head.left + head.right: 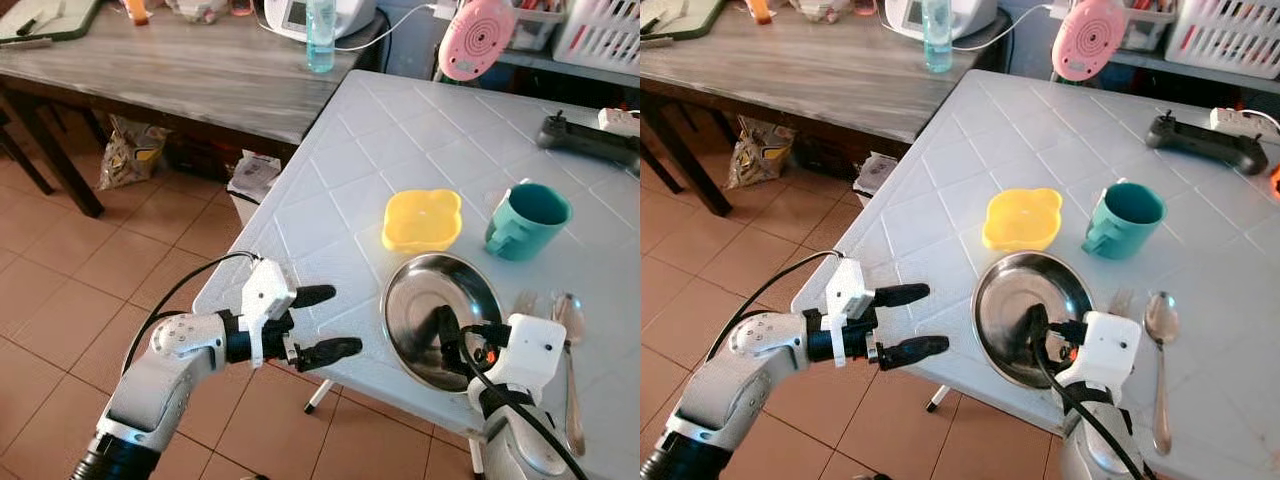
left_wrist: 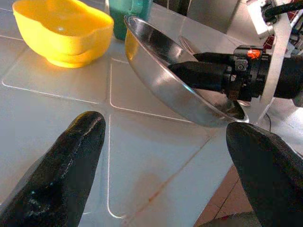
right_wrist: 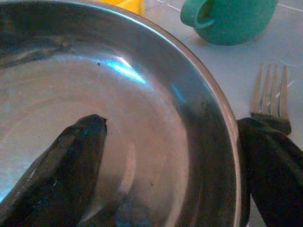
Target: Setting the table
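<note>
Plate (image 1: 440, 315) at table's (image 1: 330, 200) near edge, rim pinched by right claw (image 1: 452, 335) (left claw (image 1: 322, 324) gapes, over table).

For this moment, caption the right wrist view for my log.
Right pincer straddles the steel plate's rim, fork and teal mug beyond.

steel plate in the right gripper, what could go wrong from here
The right gripper pinches the steel plate by its near rim, one finger inside, and the left wrist view shows it tilted, so it might slip or clatter down. The fork lies right beside that rim and could get knocked. The plate also sits close to the table edge.
</note>
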Tool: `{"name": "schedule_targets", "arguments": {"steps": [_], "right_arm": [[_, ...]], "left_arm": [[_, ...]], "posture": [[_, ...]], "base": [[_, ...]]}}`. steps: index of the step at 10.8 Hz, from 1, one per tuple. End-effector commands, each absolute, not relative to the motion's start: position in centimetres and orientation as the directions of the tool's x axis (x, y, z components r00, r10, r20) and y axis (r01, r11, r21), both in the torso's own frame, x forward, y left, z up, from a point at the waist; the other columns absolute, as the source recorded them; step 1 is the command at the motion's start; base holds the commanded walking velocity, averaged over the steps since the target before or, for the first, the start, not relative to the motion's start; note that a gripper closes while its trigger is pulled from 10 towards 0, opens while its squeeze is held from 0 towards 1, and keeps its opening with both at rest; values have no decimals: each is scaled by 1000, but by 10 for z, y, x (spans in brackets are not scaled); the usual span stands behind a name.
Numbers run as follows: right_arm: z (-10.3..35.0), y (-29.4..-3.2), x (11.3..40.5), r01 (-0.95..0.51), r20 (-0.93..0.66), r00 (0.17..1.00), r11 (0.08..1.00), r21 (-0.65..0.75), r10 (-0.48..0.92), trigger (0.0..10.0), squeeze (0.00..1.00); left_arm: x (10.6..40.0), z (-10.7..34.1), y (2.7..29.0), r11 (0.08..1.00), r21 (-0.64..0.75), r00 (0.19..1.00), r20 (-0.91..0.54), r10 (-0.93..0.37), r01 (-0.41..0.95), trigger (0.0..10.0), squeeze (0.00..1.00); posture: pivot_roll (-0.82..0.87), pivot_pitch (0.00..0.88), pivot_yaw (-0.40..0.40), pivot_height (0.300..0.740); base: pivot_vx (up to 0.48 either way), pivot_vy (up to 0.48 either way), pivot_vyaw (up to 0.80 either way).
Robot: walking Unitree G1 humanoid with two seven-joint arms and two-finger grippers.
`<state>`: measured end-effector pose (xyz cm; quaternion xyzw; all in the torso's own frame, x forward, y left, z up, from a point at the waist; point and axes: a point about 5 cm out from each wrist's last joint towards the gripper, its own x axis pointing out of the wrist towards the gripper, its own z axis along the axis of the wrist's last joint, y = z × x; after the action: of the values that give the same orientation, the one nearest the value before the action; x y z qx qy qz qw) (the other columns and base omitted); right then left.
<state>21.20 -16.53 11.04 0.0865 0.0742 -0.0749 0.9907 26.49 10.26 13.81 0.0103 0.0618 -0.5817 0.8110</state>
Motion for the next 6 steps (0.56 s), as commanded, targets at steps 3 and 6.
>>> {"name": "schedule_targets", "arguments": {"steps": [3,6], "right_arm": [[122,-167,214,212,-157,972,935,284,-173,10000,0],[128,-165,216,201,-162,975,920,337,-154,10000,0]], "left_arm": [[262,137,103,313,-48,304,-136,-943,949,10000,0],[265,136,102,314,-49,304,-144,-942,948,10000,0]], "posture": [[39,142,4,740],[40,143,5,740]], "base": [[0,0,0],[0,0,0]]}}
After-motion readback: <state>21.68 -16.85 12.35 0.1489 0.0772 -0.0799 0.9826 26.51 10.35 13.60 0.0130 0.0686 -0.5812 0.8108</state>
